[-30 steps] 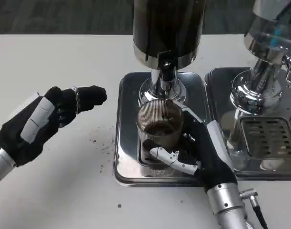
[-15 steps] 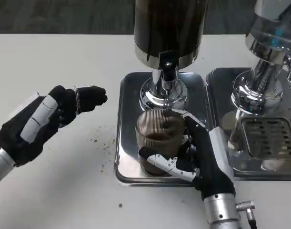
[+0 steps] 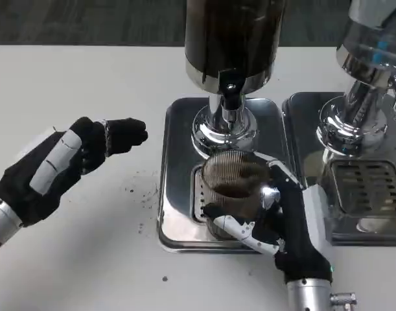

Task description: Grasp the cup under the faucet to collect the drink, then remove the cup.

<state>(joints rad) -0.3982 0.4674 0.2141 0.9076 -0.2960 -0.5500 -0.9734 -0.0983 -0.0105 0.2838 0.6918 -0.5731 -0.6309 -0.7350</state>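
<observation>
A ribbed clear cup (image 3: 233, 188) with dark drink in its bottom stands on the steel drip tray (image 3: 178, 162), in front of and slightly right of the faucet (image 3: 230, 97) of the dark dispenser (image 3: 233, 39). My right hand (image 3: 279, 217) grips the cup from the right and front, fingers wrapped round its lower wall. My left hand (image 3: 61, 165) hovers over the white table to the left of the tray, holding nothing, fingers extended toward the dispenser.
A second dispenser (image 3: 372, 71) with its own steel tray and grate (image 3: 366, 188) stands at the right, close to my right forearm. Dark specks (image 3: 142, 194) dot the table beside the tray.
My right hand has drawn the cup toward me and to the right, out from under the faucet. The left hand has barely moved.
</observation>
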